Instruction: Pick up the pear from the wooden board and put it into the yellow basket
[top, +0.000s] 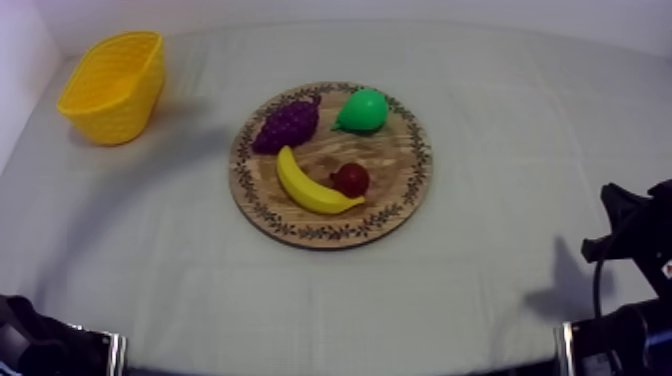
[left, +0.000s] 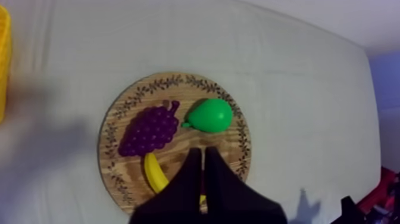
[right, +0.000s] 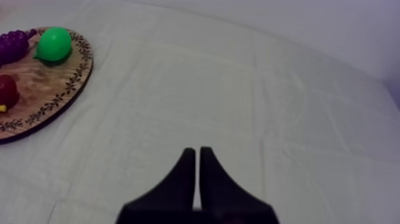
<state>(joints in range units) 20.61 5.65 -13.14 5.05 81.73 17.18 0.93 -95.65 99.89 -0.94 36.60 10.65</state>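
With grapes (top: 286, 124) just beside it and banana (top: 310, 185) and small red fruit (top: 351, 179) nearer us, the smooth green pear (top: 362, 110) sat on the far side of the board (top: 405, 190), yellow basket (top: 115, 85) well apart, our left hand (left: 202, 152) and right hand (right: 197, 152) each pressed together.

Seen from above, a table (top: 330, 300) under a grey-white cloth (top: 500, 110) spreads from 6 o'clock out to 12, the fabric crossed by faint fold lines. A pale back wall (top: 400, 10) closes the scene at 12 o'clock, and a side wall (top: 15, 70) stands at 10. The light is soft, perhaps from overhead, and the shadows are blurred.
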